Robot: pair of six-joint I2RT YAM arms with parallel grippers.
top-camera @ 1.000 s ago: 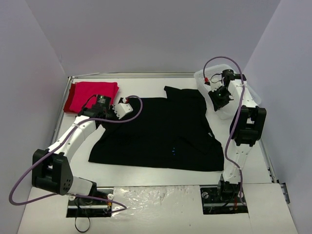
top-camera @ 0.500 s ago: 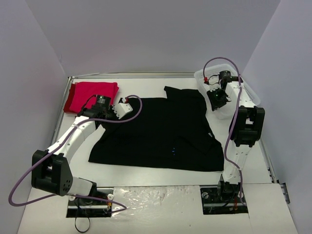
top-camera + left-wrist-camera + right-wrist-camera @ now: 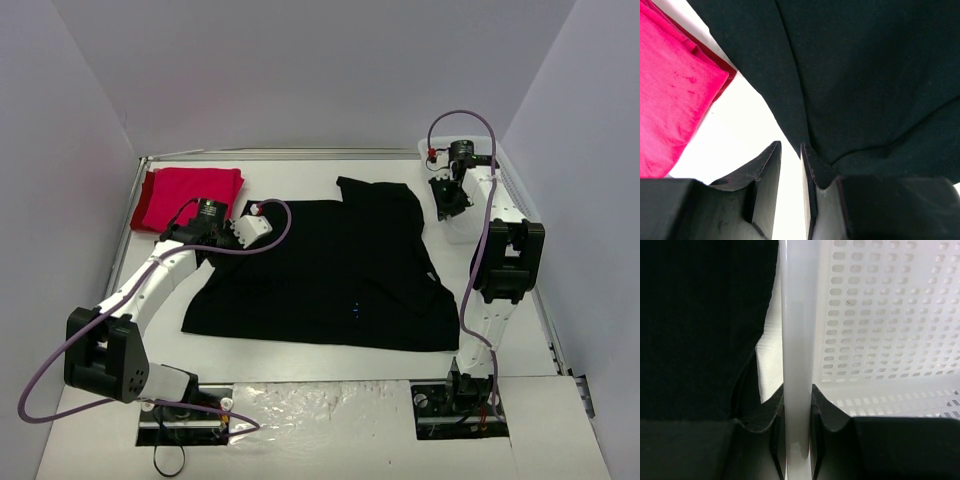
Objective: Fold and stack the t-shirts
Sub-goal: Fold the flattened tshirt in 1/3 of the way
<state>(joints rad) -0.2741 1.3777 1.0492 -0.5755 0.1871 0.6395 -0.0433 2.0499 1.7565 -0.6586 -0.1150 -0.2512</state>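
The black t-shirt [image 3: 330, 265] lies spread flat mid-table, a tiny blue mark on its chest. The red t-shirt [image 3: 185, 195] lies folded at the far left. My left gripper [image 3: 225, 240] hovers low at the black shirt's left sleeve edge. In the left wrist view it [image 3: 790, 150] is open by a narrow gap and empty, with table showing through, the black shirt [image 3: 865, 75] to the right and the red shirt [image 3: 670, 90] to the left. My right gripper [image 3: 447, 205] is shut on the white mesh basket's rim [image 3: 797, 340].
The white mesh basket [image 3: 462, 232] stands at the far right against the wall side, right beside the black shirt's right sleeve [image 3: 700, 315]. Grey walls enclose the table on three sides. The arm bases sit at the near edge.
My right gripper has dragged the basket back and to the right, away from the black shirt's sleeve. The left gripper has barely moved.
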